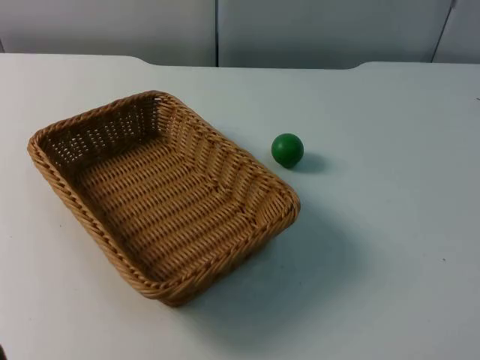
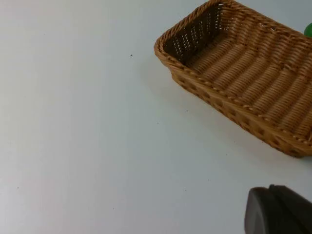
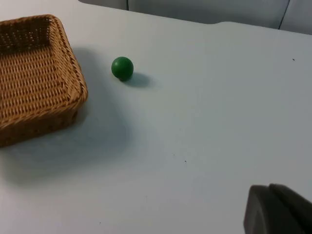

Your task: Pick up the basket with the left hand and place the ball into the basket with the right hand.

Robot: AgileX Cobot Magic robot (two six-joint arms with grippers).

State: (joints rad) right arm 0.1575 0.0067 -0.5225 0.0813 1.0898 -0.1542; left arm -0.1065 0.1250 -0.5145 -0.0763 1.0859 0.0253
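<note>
Top view: wicker basket [image 1: 161,196] empty on white table [image 1: 390,225]; green ball [image 1: 287,150] just beside its right rim, apart.
Left wrist: left gripper [image 2: 279,210] near basket, nothing held, shut; basket probably light, stiff; take by rim.
Right wrist: right gripper [image 3: 278,209] well apart from ball; likewise; ball may roll
</note>
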